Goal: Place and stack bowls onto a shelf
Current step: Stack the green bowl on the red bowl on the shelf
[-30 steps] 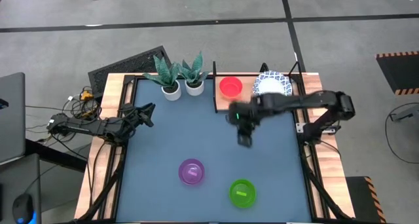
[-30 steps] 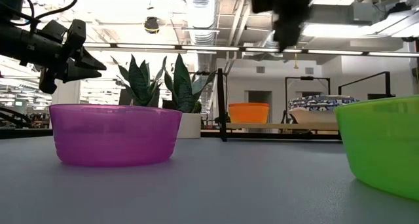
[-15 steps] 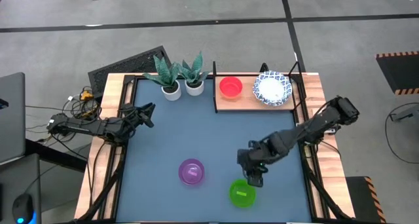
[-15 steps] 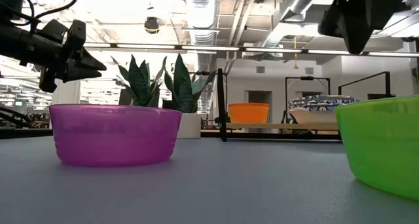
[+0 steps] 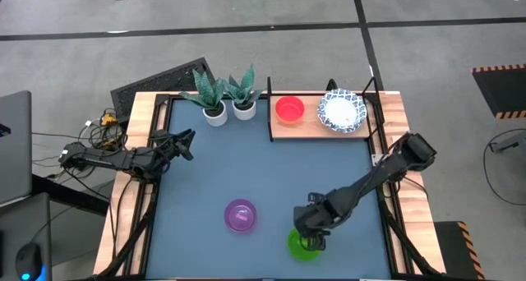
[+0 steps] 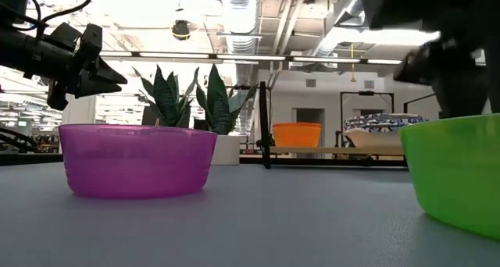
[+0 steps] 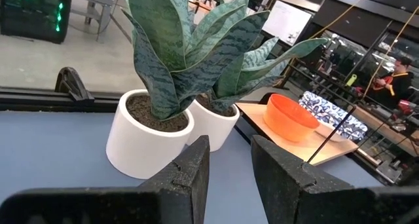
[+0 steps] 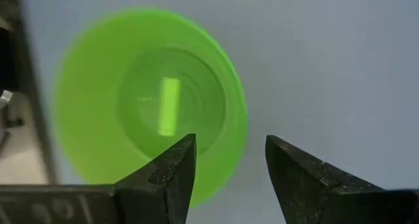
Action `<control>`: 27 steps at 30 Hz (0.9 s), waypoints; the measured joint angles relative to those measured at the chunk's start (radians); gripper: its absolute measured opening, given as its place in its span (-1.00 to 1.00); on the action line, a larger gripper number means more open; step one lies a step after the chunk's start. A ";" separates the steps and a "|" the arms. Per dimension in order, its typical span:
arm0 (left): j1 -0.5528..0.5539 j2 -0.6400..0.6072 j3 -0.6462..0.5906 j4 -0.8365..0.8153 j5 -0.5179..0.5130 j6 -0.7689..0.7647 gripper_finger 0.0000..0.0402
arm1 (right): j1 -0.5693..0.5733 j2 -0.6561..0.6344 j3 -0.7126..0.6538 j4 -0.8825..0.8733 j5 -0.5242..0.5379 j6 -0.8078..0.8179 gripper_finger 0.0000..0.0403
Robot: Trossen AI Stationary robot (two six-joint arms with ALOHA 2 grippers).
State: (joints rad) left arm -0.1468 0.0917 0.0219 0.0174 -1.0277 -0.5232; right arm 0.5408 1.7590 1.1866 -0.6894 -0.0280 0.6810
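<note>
A green bowl (image 5: 301, 246) stands on its base near the table's front edge, also in the right wrist view (image 8: 150, 106) and the low view (image 6: 457, 177). My right gripper (image 5: 312, 234) hangs open just above it, pointing steeply down, its fingers (image 8: 171, 164) over the bowl's rim without touching. A purple bowl (image 5: 240, 215) stands to the left. On the shelf (image 5: 316, 126) at the far edge sit a red bowl (image 5: 289, 109) and a white bowl with a blue pattern (image 5: 342, 111). My left gripper (image 5: 186, 142) waits open at the table's left edge.
Two small white plant pots (image 5: 215, 110) (image 5: 244, 107) stand at the far edge, left of the shelf's black frame (image 5: 269, 108). Bare tabletop (image 5: 246, 166) lies between the shelf and the two near bowls.
My right gripper has swung from just in front of the shelf toward the table's near edge and come down, ending over the green bowl. The bowls have stayed where they were.
</note>
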 joint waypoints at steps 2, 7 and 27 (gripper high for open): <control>0.000 0.000 0.000 0.000 0.001 0.000 -0.51 | 0.003 0.033 0.000 -0.003 0.000 0.000 0.03; 0.000 0.000 0.000 0.000 0.001 0.005 -0.51 | 0.002 0.088 0.000 -0.007 0.000 0.001 -0.12; 0.000 0.000 0.000 0.000 -0.003 0.008 -0.51 | -0.203 -0.130 0.000 -0.239 -0.003 -0.243 -0.89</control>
State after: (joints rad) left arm -0.1471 0.0917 0.0219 0.0171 -1.0306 -0.5153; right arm 0.3374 1.6288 1.1866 -0.9287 -0.0311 0.4381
